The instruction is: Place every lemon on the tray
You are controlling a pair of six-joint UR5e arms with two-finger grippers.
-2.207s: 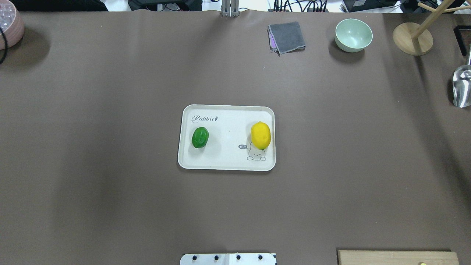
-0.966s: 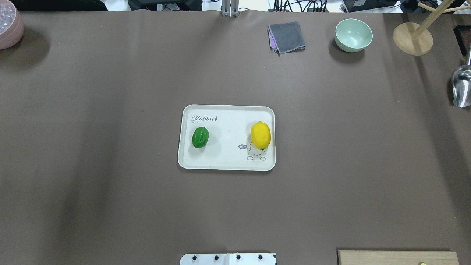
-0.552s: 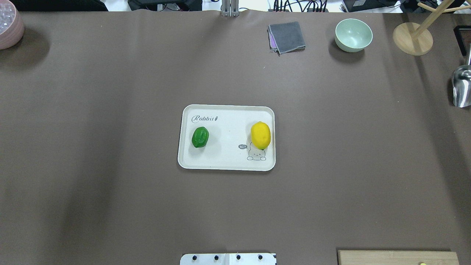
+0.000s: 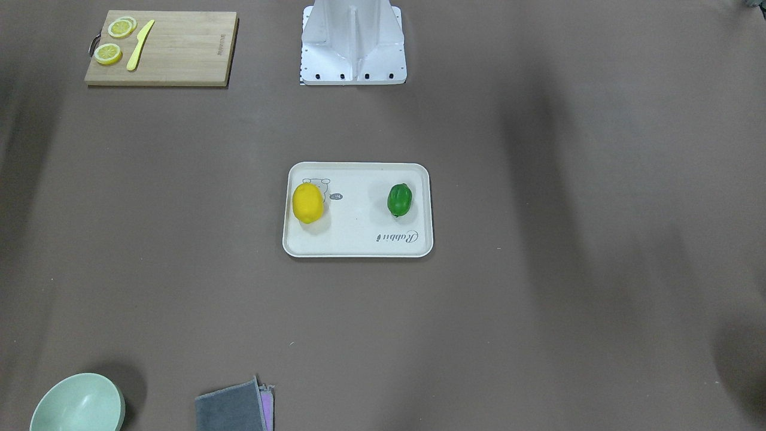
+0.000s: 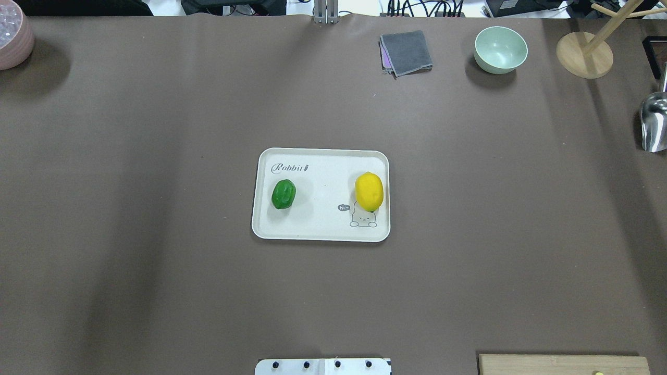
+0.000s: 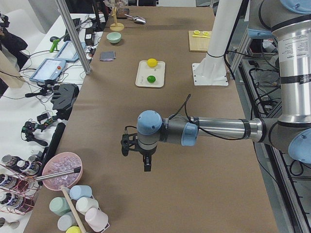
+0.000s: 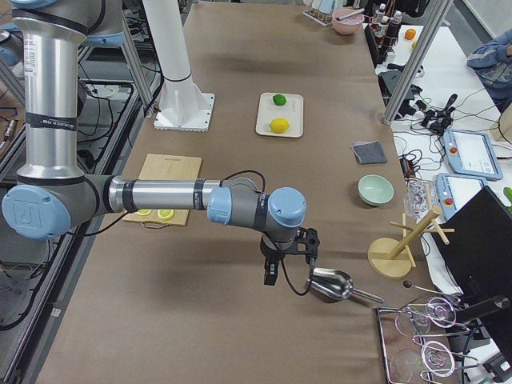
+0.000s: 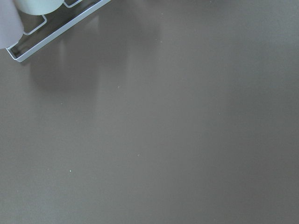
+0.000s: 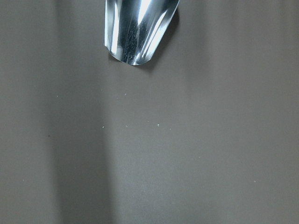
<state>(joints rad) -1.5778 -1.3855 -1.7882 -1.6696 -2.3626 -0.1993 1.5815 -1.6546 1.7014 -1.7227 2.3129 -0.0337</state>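
The bright yellow lemon point(image 5: 369, 191) lies on the right part of the cream tray point(image 5: 323, 229), over the bear drawing. The dark green lemon point(image 5: 283, 194) lies on its left part, below the "Rabbit" script. Both also show in the front view: the yellow lemon point(image 4: 307, 203), the green lemon point(image 4: 400, 200) and the tray point(image 4: 359, 245). My left gripper point(image 6: 146, 166) shows only in the exterior left view, far from the tray. My right gripper point(image 7: 270, 276) shows only in the exterior right view, beside a metal scoop. Both grippers are open.
A wooden cutting board point(image 4: 179, 54) with lemon slices and a yellow knife lies near the robot base point(image 4: 353, 48). A green bowl point(image 5: 500, 49), a grey cloth point(image 5: 406, 52), a wooden stand point(image 5: 583, 54), a metal scoop point(image 5: 654, 122) and a pink bowl point(image 5: 13, 36) sit along the table's edges.
A dark cable at the overhead view's left edge by the pink bowl has gone out of view. The lemons and the tray have not moved.
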